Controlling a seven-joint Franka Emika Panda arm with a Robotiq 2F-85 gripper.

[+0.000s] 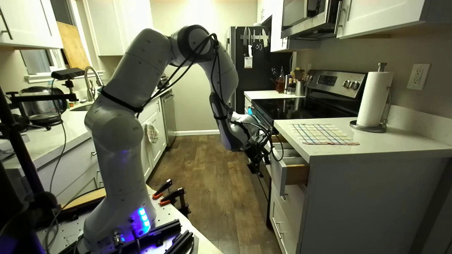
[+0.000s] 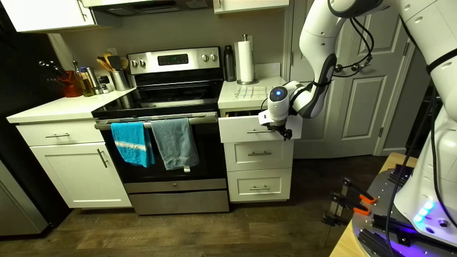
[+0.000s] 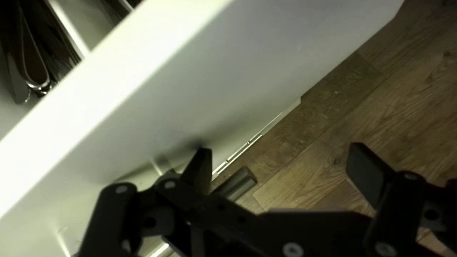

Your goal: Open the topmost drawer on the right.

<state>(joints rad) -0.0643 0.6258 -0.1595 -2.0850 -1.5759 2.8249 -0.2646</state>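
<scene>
The topmost drawer (image 2: 235, 129) is white-fronted and stands partly pulled out under the counter right of the stove. Its wooden side shows in an exterior view (image 1: 296, 175). In the wrist view the drawer front (image 3: 221, 78) runs diagonally. The drawer handle (image 2: 259, 131) is a metal bar; its end (image 3: 237, 184) shows between my fingers in the wrist view. My gripper (image 3: 282, 167) is open. Its left finger is close to the drawer front, seemingly on the drawer side of the handle; the right finger is over the floor, apart from it. My gripper also shows in both exterior views (image 1: 259, 169) (image 2: 286, 134).
Deeper closed drawers (image 2: 260, 160) lie below. The stove (image 2: 171, 100) with two towels (image 2: 130, 142) is beside them. A checked cloth (image 1: 325, 134) and paper towel roll (image 1: 374, 98) are on the counter. Cutlery (image 3: 34, 64) lies inside the drawer. Clamps (image 1: 173, 195) stick out from the robot's table.
</scene>
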